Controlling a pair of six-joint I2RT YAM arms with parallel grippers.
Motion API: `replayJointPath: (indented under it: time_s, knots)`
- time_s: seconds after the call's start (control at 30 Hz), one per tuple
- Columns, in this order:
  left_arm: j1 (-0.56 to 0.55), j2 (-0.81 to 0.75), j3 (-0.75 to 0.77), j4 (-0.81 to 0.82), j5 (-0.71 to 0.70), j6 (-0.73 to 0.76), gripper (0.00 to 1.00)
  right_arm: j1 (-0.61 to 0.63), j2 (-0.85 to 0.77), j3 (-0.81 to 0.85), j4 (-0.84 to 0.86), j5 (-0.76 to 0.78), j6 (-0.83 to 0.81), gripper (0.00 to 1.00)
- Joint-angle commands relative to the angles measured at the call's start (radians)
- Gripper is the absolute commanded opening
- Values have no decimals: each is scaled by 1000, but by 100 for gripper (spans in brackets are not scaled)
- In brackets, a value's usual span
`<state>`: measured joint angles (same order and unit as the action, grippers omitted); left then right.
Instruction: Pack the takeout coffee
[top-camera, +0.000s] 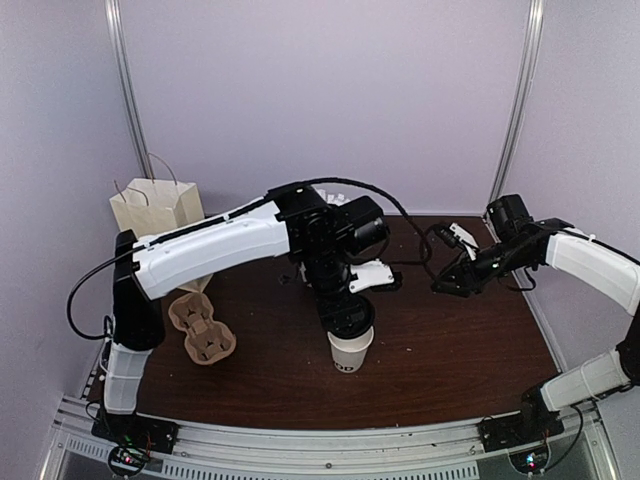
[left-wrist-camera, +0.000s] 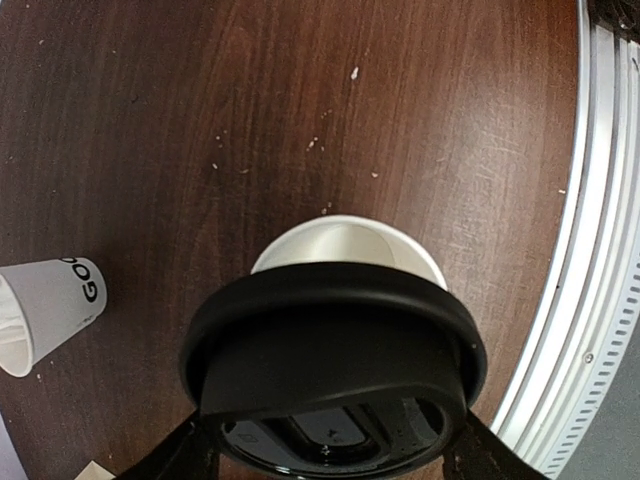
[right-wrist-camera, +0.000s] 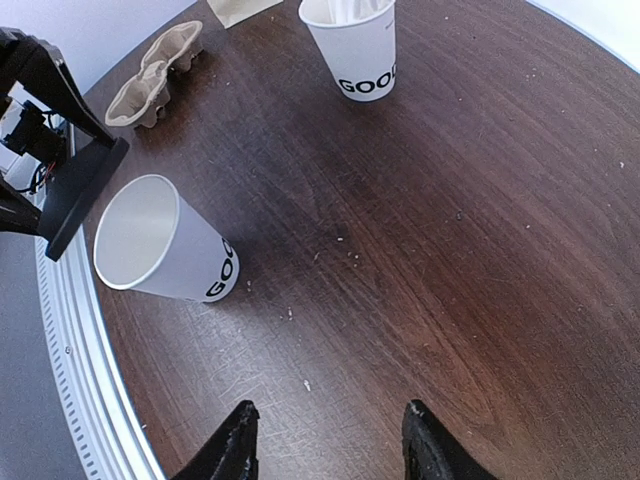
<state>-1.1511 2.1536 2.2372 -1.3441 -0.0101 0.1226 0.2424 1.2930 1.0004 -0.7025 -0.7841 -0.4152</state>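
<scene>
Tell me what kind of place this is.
Probably a robot test cell, not a real café: plain walls with metal posts, a table edged in aluminium rail, and staged props: paper cup, pulp tray, paper bag.

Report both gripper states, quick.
Left gripper: shut on the black lid, just above the white cup.
Right gripper: open, holding nothing.
</scene>
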Motion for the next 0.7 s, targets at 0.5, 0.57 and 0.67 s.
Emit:
replayJointPath:
  time_s: [0.5, 0.57, 0.67]
  knots:
    - [7, 84, 57, -55, 25, 35, 73, -41, 5, 10, -22, 3, -28, 49]
    - [5, 86, 58, -58, 10, 33, 73, -42, 8, 9, -23, 6, -30, 49]
    - [6, 89, 62, -58, -14, 32, 73, -43, 12, 11, -26, 6, -32, 50]
